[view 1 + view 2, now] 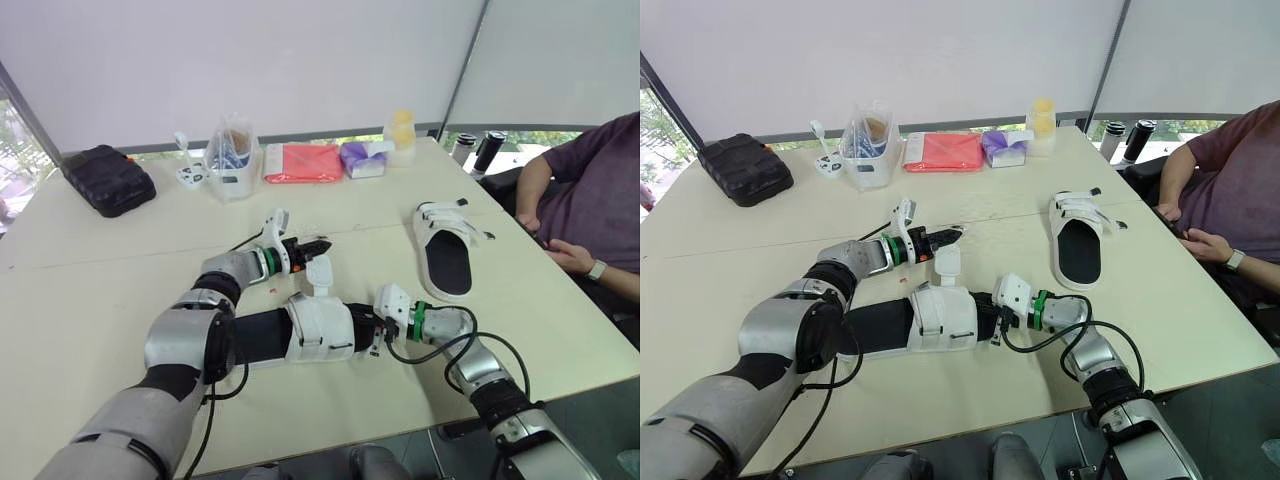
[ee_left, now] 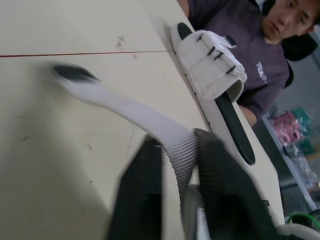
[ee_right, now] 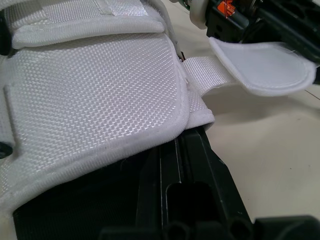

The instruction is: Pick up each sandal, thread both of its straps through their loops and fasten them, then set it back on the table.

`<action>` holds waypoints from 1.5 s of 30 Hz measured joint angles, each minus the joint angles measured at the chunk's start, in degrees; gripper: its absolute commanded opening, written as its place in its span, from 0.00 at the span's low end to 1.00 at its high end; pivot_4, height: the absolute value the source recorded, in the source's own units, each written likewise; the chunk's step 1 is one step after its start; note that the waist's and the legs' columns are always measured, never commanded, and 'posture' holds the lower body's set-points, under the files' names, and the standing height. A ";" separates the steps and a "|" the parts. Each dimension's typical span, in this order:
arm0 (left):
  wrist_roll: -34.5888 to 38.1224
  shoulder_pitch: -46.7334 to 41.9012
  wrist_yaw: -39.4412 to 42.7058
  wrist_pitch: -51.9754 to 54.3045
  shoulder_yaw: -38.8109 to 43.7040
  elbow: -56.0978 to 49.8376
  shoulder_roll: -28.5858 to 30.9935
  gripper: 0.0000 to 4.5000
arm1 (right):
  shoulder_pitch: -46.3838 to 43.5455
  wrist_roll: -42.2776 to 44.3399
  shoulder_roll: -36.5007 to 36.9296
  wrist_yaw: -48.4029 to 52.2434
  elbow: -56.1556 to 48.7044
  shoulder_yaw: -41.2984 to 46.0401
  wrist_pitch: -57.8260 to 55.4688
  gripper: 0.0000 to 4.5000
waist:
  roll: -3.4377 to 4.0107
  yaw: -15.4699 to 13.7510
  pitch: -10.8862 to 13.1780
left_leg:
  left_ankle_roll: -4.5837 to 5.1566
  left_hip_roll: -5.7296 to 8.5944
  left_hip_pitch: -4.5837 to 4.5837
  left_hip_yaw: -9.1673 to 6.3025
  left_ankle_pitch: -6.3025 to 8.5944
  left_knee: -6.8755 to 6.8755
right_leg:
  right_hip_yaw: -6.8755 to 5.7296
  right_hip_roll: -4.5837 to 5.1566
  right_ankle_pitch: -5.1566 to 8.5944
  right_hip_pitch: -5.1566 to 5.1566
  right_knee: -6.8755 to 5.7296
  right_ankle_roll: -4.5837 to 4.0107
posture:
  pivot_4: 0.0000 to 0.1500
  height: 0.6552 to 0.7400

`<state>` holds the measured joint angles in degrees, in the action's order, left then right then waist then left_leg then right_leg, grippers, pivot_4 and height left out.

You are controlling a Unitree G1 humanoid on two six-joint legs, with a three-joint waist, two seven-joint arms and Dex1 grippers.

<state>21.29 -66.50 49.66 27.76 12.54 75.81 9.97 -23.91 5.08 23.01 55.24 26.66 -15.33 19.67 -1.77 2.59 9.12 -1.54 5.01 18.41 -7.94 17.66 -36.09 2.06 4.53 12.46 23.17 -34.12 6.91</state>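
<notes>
The sandal lies flat mid-table, its black sole under white basket-weave webbing with padded, rounded edges. The left gripper, at the sandal's 12 o'clock, is closing on a ribbed white strap, likely for threading. The right gripper sits at the 3 o'clock end, seemingly steadying it; I cannot tell whether it is clamped. The second sandal rests at 2 o'clock.
</notes>
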 measured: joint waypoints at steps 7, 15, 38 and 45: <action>-1.57 -0.77 2.24 -0.92 0.60 -0.01 1.27 0.01 | 0.02 0.00 -0.01 -0.12 -0.01 0.00 0.00 0.00 | -0.01 0.00 0.01 | 0.00 0.00 0.01 -0.02 0.00 0.00 | -0.03 0.00 0.00 0.00 0.00 0.00 | 1.00 1.00; -17.58 4.34 13.50 -31.90 -15.57 -12.01 3.50 0.01 | -0.01 0.01 0.03 -0.30 0.00 0.05 0.00 0.00 | 0.04 -0.09 0.02 | -0.05 -0.01 0.04 -0.02 -0.01 0.03 | -0.02 0.07 -0.04 0.01 0.02 -0.06 | 1.00 1.00; -72.72 10.96 -51.48 -99.57 -37.47 -25.77 19.89 0.01 | -1.70 -0.01 0.25 1.46 2.07 -0.22 1.01 0.00 | 0.08 -0.39 0.05 | -0.02 -0.01 0.04 0.01 -0.01 0.05 | 0.02 0.06 -0.01 0.03 0.00 -0.02 | 1.00 1.00; -75.49 11.19 -56.46 -104.20 -38.95 -28.13 21.42 0.01 | -1.74 -0.01 0.20 1.44 2.17 -0.27 1.21 0.00 | 0.10 -0.33 0.07 | -0.02 -0.01 0.04 0.02 -0.01 0.05 | 0.01 0.07 -0.01 0.03 -0.02 -0.02 | 1.00 1.00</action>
<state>-54.20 -55.31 -6.80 -76.45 -26.41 47.69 31.38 -25.65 5.07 23.22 56.68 28.83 -15.60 20.88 -1.67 2.26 9.19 -1.57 5.00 18.45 -7.92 17.65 -36.04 2.07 4.59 12.44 23.21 -34.14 6.89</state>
